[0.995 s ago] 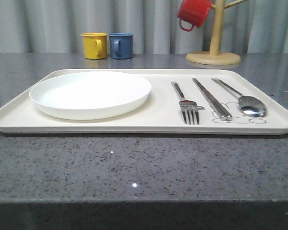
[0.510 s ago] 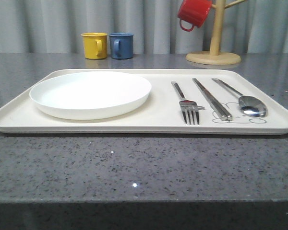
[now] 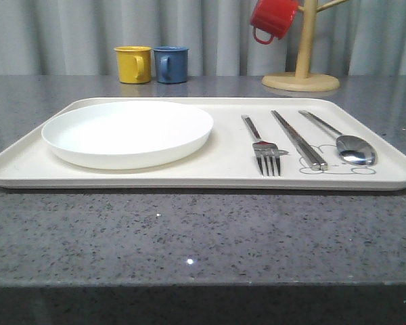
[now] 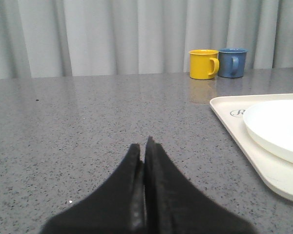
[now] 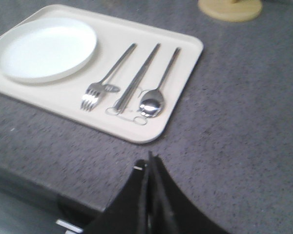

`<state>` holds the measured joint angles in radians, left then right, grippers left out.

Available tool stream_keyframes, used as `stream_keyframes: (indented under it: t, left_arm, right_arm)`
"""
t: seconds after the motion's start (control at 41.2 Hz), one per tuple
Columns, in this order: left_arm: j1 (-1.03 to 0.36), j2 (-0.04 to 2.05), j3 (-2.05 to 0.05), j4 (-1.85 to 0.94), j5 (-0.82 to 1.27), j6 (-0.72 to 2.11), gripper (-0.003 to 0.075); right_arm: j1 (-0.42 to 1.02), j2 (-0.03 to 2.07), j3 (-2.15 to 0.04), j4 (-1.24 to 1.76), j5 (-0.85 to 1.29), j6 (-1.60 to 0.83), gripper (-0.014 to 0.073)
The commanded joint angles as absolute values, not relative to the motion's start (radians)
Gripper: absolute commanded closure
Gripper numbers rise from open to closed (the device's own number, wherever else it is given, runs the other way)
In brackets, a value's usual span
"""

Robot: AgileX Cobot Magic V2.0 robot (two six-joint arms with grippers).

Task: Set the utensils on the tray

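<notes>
Already laid side by side on the tray [image 3: 223, 172]: fork [image 3: 262, 147], chopsticks [image 3: 299, 140] and spoon [image 3: 345, 142], right of the white plate [image 3: 127, 133]. Left gripper [image 4: 144, 146] and right gripper [image 5: 149, 161] pressed together, clutching nothing, off the tray above bare countertop [image 3: 189, 237]. Placing step judged finished; nothing left but keeping clear.

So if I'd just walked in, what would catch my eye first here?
Probably the big cream tray in the middle of the grey table, with a white plate on its left half and a fork, chopsticks and spoon lined up side by side on its right. Behind it, a red mug hangs on a wooden stand, with yellow and blue mugs further left.
</notes>
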<state>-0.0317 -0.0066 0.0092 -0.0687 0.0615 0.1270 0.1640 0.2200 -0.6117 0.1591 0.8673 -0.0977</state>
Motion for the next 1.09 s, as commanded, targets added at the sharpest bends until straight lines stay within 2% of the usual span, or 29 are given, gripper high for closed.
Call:
stream_keyframes:
  t: [0.0, 0.243, 0.51, 1.068]
  left_arm:
    - [-0.037, -0.030, 0.006, -0.070, -0.025, 0.125, 0.0738]
    - [-0.037, -0.030, 0.006, -0.070, -0.025, 0.125, 0.0738]
    - [-0.037, -0.030, 0.006, -0.070, -0.025, 0.125, 0.0738]
    - [-0.037, -0.028, 0.006, -0.070, -0.025, 0.125, 0.0738]
  right_arm:
    - [0.098, 0.190, -0.504, 0.154, 0.607, -0.106, 0.0662]
    - [0.013, 0.055, -0.160, 0.163, 0.185, -0.106, 0.0662]
    - [0.006, -0.027, 0.028, 0.163, -0.038, -0.106, 0.0662]
    - [0.006, -0.027, 0.025, 0.130, -0.060, -0.066, 0.0662]
